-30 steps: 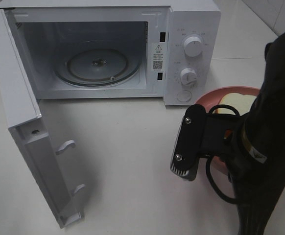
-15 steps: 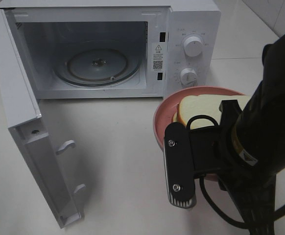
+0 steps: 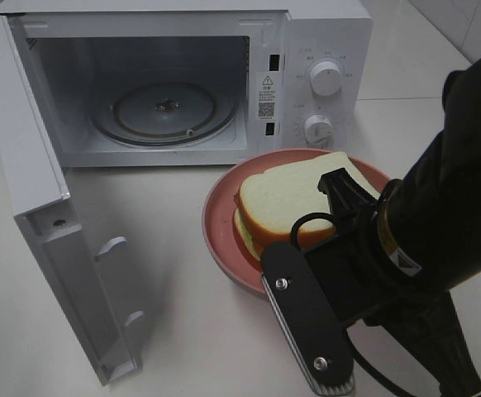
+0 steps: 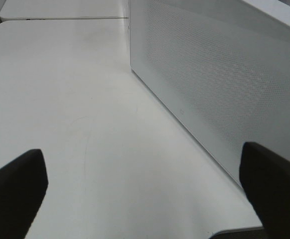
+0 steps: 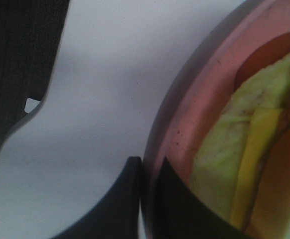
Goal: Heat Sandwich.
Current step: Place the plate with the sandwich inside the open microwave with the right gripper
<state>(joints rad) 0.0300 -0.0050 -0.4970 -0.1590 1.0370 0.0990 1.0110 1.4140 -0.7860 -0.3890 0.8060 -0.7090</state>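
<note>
The sandwich (image 3: pixel 286 203), white bread with tan crust, lies on the round pink plate (image 3: pixel 216 219), which hangs above the table in front of the open microwave (image 3: pixel 323 33). In the right wrist view my right gripper (image 5: pixel 146 174) is shut on the plate's rim (image 5: pixel 195 114), with the sandwich's yellow filling (image 5: pixel 244 164) beside it. In the exterior view the right arm (image 3: pixel 439 223) hides the fingertips. My left gripper (image 4: pixel 145 169) is open and empty, beside the microwave's perforated side wall (image 4: pixel 215 84). It is out of the exterior view.
The microwave door (image 3: pixel 34 190) stands wide open at the left, reaching toward the table's front. The glass turntable (image 3: pixel 166 112) lies inside the cavity. Two knobs (image 3: pixel 325 78) are on the right panel. White table (image 3: pixel 174 248) lies between door and plate.
My right gripper has carried the plate with the sandwich leftward and nearer to the microwave's opening. More of the sandwich shows now. The door and microwave have not moved.
</note>
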